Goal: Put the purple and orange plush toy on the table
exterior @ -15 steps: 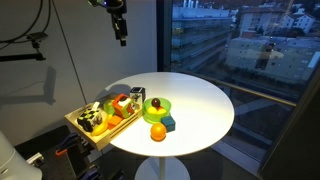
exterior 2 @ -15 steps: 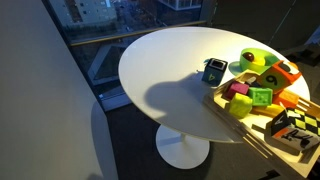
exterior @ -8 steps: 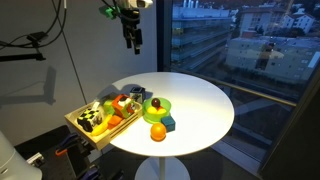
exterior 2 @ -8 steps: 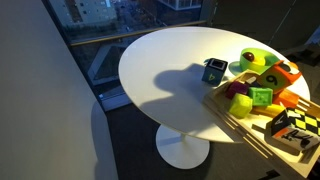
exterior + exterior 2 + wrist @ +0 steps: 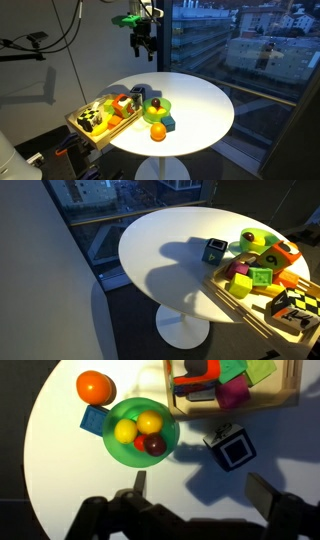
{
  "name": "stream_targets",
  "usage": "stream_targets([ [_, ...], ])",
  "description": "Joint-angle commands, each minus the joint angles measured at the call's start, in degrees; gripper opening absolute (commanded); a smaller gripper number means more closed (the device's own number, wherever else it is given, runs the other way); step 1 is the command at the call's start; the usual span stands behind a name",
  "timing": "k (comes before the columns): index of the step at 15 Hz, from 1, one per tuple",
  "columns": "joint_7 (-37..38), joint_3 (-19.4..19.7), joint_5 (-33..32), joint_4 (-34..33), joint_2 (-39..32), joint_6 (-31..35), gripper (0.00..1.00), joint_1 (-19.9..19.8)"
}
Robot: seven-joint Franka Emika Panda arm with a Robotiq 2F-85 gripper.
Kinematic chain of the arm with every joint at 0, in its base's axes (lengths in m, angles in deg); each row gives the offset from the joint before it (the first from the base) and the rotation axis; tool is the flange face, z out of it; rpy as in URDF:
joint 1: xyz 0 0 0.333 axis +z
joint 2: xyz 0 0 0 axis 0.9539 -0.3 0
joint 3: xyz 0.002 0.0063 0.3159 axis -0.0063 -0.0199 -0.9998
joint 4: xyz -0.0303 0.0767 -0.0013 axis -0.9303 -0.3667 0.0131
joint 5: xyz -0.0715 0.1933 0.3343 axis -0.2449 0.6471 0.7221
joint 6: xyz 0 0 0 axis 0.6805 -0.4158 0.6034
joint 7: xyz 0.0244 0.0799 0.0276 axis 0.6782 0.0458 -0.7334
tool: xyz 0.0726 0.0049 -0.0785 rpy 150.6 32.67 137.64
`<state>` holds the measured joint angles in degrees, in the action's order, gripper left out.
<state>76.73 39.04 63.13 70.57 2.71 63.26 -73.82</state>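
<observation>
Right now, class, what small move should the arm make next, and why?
Probably descend toward the round green bowl, shifting slightly so the open gripper centres over the small purple and orange plush toy inside it; the gripper hangs high above the round white table, empty.

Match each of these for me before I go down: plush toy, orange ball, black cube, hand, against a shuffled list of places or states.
1. purple and orange plush toy
2. orange ball
3. black cube
4. hand

A. on the table, beside the teal block
B. open, above the table
C. in the green bowl
D. on the table, just outside the wooden tray

Pairs: 1-C, 2-A, 3-D, 4-B.
</observation>
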Motion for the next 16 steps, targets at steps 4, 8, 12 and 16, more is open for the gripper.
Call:
stream_targets([
  [4,-1.69,0.32,-2.47,-1.17,-1.53,1.78,1.0,0.22],
  [8,-1.68,0.31,-2.47,-1.01,-1.66,1.79,1.0,0.26],
  [12,-1.68,0.31,-2.47,-1.01,-1.66,1.79,1.0,0.26],
  [16,-3.17,0.84,-3.02,-2.25,-5.5,2.9,1.0,-0.23],
])
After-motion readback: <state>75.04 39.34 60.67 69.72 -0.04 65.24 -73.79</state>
